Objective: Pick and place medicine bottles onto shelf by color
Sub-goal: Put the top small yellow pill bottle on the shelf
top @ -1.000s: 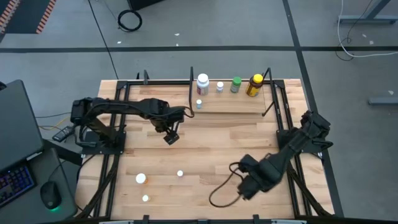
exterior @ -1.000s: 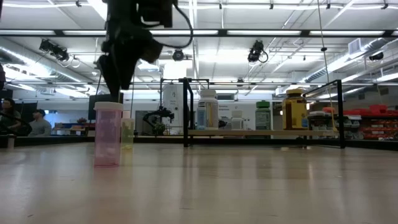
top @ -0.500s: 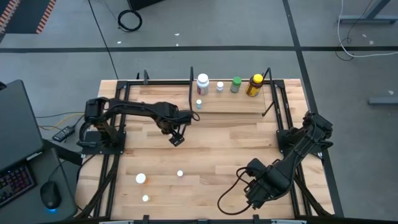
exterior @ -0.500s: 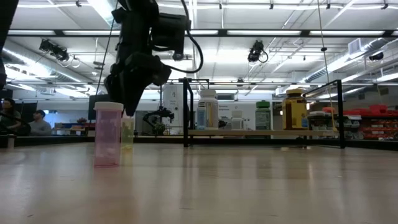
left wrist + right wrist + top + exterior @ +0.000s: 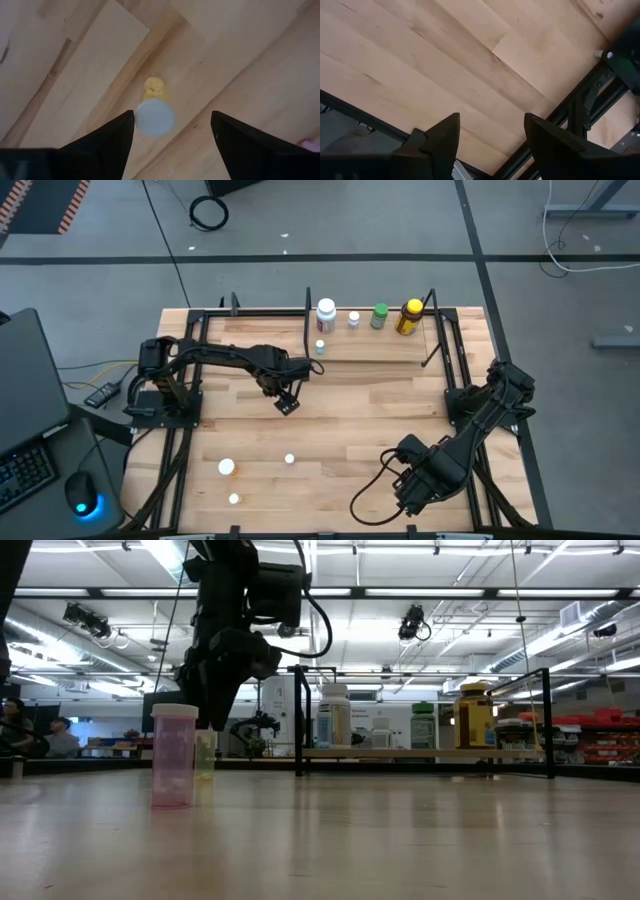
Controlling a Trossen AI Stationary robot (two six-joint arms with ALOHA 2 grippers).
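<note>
Left claw (image 5: 286, 404) hangs over the table (image 5: 340, 420) in the centre-left of the high view, just below the shelf's left end. In the left wrist view its two dark fingers (image 5: 107, 142) stand apart, with a small yellow bottle with a pale cap (image 5: 154, 115) upright on the table between them; neither finger touches it.

Right claw (image 5: 408, 498) is held well up at the lower right of the high view, near the table's front edge. In the right wrist view its fingers (image 5: 440, 137) are apart, with only bare wood and black frame beneath; nothing is held.

The shelf (image 5: 370, 340) lies along the upper centre of the high view. On it, from left to right, stand a large white labelled bottle (image 5: 326, 314), a small white bottle (image 5: 353, 320), a green bottle (image 5: 379, 316) and a dark brown yellow-capped bottle (image 5: 408, 317). A tiny bottle (image 5: 320, 347) stands at the shelf's left end, in front of the large white one.

Three small bottles remain on the table at the lower left of the high view: one with an orange rim (image 5: 227, 467), one white (image 5: 289, 459), one white (image 5: 234, 499).

In the low view, a pink translucent bottle (image 5: 173, 755) stands at left, with a pale yellow one (image 5: 205, 754) just behind it.
</note>
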